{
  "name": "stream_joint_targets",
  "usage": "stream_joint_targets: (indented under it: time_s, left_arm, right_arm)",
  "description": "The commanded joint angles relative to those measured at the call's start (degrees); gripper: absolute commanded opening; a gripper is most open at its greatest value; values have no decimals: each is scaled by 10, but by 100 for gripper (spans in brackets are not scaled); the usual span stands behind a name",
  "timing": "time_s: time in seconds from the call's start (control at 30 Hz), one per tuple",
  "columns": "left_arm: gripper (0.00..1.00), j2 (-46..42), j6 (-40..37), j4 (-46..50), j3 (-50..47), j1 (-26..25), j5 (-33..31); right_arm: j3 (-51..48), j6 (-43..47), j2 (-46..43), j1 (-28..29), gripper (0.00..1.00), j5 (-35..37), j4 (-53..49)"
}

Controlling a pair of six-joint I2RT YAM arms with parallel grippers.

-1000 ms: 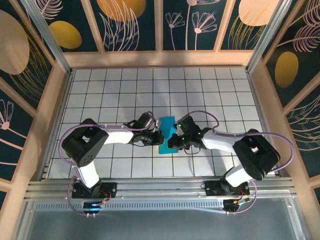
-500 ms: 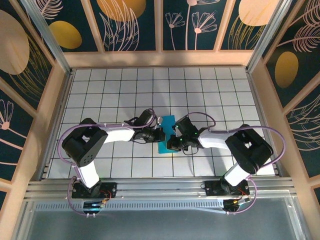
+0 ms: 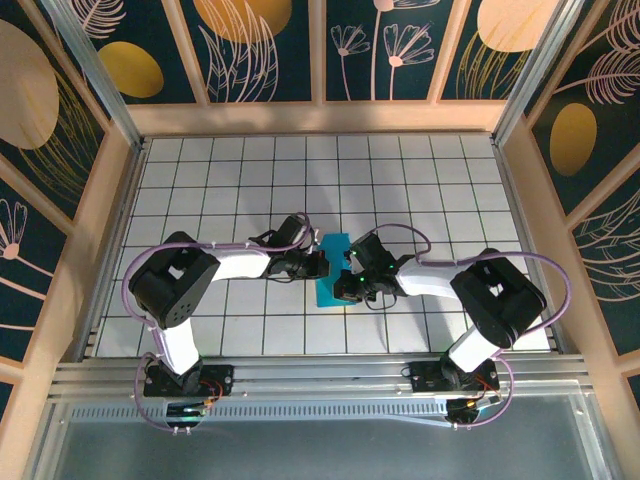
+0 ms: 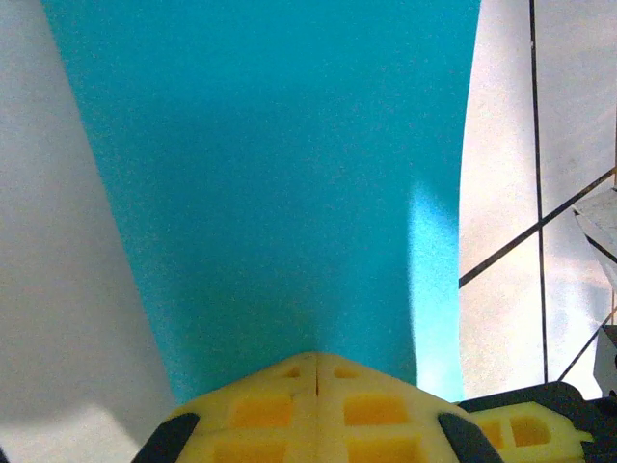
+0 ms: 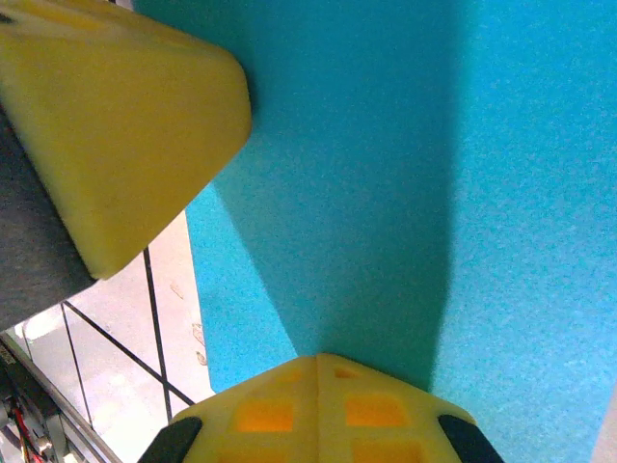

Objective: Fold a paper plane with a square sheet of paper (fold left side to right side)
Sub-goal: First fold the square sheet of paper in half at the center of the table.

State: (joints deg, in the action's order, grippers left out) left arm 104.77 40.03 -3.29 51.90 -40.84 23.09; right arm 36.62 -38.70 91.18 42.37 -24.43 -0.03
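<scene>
1. The square sheet of paper (image 3: 336,245) lies near the middle of the white tiled worktop (image 3: 230,180). It shows as a narrow turquoise rectangle, slightly askew to the grid lines.
2. The left tool (image 3: 316,266) reaches in from the left. It is clenched, its yellow fingers (image 4: 260,410) pressed together, with the tips down on the sheet.
3. The right tool (image 3: 347,281) reaches in from the right and is likewise clenched, its tips on the sheet.
4. In the right wrist view, a yellow finger of the left tool stands just beside, over the sheet's edge.
5. From above, both arms cover the sheet's middle, while its far and near ends show.
6. Patterned wall panels (image 3: 260,50) enclose the worktop, and an aluminium rail (image 3: 320,372) runs along its near edge.
</scene>
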Motion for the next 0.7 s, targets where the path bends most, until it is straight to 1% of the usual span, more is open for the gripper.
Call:
stream_joint_targets:
  time_s: [0.0,0.23,0.43,0.67]
  left_arm:
    - [0,5,-13,-17,-11,4,-10]
    - [0,7,-9,-49,-41,8,-19]
    - [0,12,-4,-58,-44,12,-27]
    - [0,17,-12,-48,-26,42,-37]
  right_arm:
    - [-14,15,22,3,0,55,-81]
    - [-9,24,28,3,0,61,-100]
    - [-7,31,30,3,0,69,-115]
    - [-11,35,33,3,0,75,-120]
